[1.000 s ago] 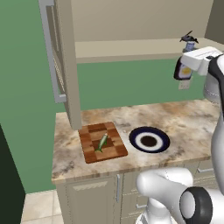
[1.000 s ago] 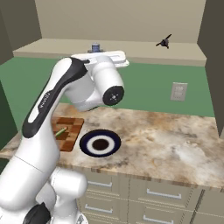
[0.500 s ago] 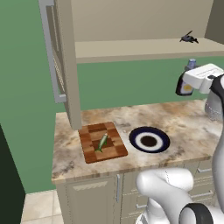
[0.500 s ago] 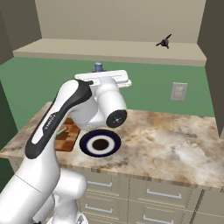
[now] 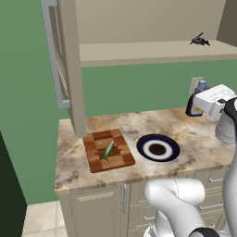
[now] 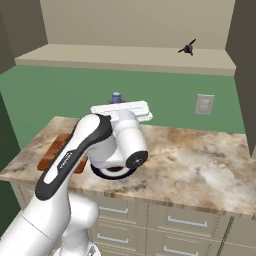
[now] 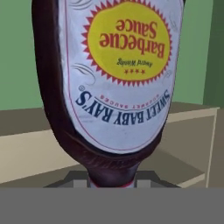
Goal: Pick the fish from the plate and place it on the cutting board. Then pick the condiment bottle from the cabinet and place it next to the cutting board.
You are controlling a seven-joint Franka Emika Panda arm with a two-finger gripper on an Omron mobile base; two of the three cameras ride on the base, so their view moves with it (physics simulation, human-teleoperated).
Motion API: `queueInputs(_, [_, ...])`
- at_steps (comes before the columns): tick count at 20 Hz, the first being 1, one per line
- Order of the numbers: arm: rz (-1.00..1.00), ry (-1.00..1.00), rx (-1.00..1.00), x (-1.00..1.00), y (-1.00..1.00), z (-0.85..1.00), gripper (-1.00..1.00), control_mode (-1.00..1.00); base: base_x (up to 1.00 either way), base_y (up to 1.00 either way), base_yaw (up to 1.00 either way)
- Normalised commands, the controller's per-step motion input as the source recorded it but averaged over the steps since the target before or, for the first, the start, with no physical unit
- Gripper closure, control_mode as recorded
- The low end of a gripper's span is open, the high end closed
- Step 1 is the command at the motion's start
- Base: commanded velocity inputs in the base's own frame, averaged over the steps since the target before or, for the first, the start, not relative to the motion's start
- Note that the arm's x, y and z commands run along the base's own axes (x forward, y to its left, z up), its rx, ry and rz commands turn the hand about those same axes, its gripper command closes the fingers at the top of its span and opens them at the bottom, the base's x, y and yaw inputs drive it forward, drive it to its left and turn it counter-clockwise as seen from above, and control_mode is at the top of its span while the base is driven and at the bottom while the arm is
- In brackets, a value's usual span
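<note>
Brown barbecue sauce bottle (image 5: 195, 106) sits clamped in the claw (image 5: 202, 104), held above the desk's (image 5: 194, 134) back right edge. Green fish (image 5: 108, 151) lies on the cutting board (image 5: 95, 157) beside the plate (image 5: 158, 149).

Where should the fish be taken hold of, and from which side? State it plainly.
Grip the fish at mid-body, coming straight down from above. It lies flat on the cutting board, slanted across the checker blocks, so only its top and its two long flanks are free. Close across its narrow width, square to its length, since the body is slender there.
</note>
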Motion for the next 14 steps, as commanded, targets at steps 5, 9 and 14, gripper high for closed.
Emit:
queueInputs(5, [0.0,0.0,0.0,-0.01,-0.1,-0.62,1.0,-1.0,0.0,0.0,0.0])
queueInputs(9, [0.0,0.0,0.0,0.0,-0.09,-0.56,1.0,-1.0,0.0,0.0,0.0])
queueInputs(14, [0.0,0.0,-0.02,0.0,-0.16,-0.52,1.0,-1.0,0.0,0.0,0.0])
